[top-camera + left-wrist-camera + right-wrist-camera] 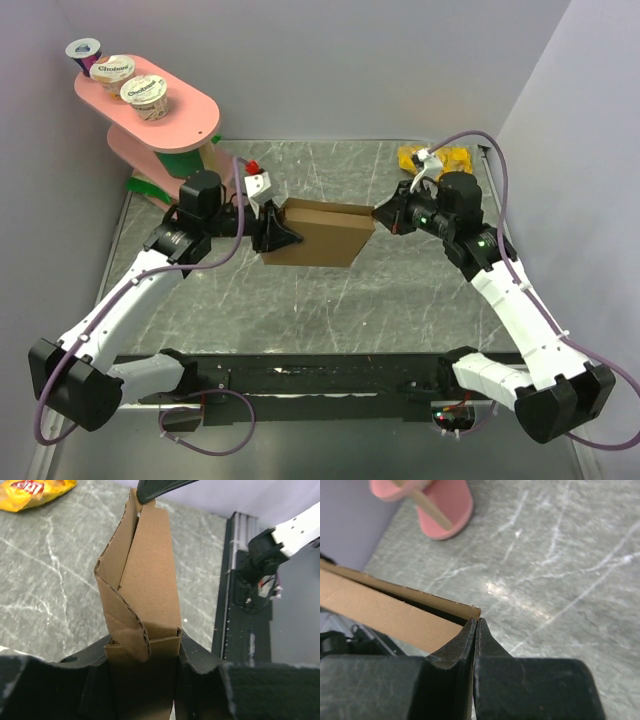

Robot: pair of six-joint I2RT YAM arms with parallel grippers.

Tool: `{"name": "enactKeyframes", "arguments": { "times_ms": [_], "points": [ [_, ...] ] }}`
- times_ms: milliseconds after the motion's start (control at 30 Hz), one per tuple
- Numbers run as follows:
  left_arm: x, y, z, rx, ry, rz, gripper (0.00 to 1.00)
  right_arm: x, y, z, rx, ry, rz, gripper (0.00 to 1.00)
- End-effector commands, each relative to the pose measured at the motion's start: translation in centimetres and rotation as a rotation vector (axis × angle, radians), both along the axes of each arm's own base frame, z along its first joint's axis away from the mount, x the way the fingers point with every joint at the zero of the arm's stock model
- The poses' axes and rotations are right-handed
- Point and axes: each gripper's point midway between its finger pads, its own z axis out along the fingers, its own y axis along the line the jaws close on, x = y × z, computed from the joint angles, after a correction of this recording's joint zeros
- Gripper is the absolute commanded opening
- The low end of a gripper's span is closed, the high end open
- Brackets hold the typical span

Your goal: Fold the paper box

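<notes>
Paper box (318, 232): sitting between both tools over the middle of the surface (400, 290); its underside is hiding from view.
Left tool (272, 232): clamping the paper box's left end.
Right tool (385, 213): pressing fully closed at the far corner; any cardboard between its tips is proving hard to make out.
Chip bag (440, 157): lying behind, the right arm (500, 280) partly blocking it.

Brown corrugated paper box (318, 232), partly folded, flaps loose, mid table (400, 300)

One cardboard box (318, 232), two robot arms (130, 280) (515, 295), three yogurt cups (84, 50) (112, 69) (145, 92), one pink two-tier shelf (185, 115), one yellow chip bag (455, 157).
</notes>
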Motion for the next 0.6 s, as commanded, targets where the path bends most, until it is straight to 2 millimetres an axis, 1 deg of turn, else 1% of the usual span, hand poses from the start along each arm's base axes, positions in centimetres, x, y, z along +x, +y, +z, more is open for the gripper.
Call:
{"name": "enactKeyframes", "arguments": {
  "times_ms": [0, 33, 100, 133, 167, 333, 367, 400, 433, 567],
  "points": [
    [1.4, -0.3, -2.0, 0.118, -0.033, 0.098, 0.01, -0.9, 2.2, 4.5, 0.041, -0.099, 0.067, 0.00],
    [1.3, -0.5, -2.2, 0.128, -0.033, 0.101, 0.01, -0.9, 2.3, 4.5, 0.040, -0.097, 0.066, 0.00],
    [1.7, -0.3, -2.3, 0.126, -0.035, 0.144, 0.01, -1.0, 2.6, 4.7, 0.046, -0.103, 0.059, 0.00],
    [1.8, -0.3, -2.2, 0.119, -0.038, 0.156, 0.01, -1.0, 2.8, 4.2, 0.047, -0.092, 0.059, 0.00],
    [2.1, -0.3, -1.9, 0.107, -0.046, 0.177, 0.01, -1.1, 2.9, 4.2, 0.055, -0.085, 0.054, 0.00],
    [2.1, -0.5, -1.4, 0.054, -0.036, 0.212, 0.01, -1.3, 3.6, 3.8, 0.091, -0.076, 0.047, 0.00],
    [2.2, -0.7, -0.7, 0.010, -0.013, 0.232, 0.01, -1.6, 3.9, 3.8, 0.108, -0.069, 0.049, 0.00],
    [1.8, -0.7, -0.7, -0.010, -0.003, 0.227, 0.01, -1.6, 3.9, 3.7, 0.115, -0.067, 0.049, 0.00],
    [1.8, -0.7, -0.6, -0.027, 0.001, 0.233, 0.01, -1.8, 4.1, 3.3, 0.118, -0.056, 0.053, 0.00],
    [1.8, -0.8, -0.1, -0.076, 0.053, 0.260, 0.01, -2.0, 4.5, 2.8, 0.135, -0.040, 0.054, 0.00]
  ]
}}
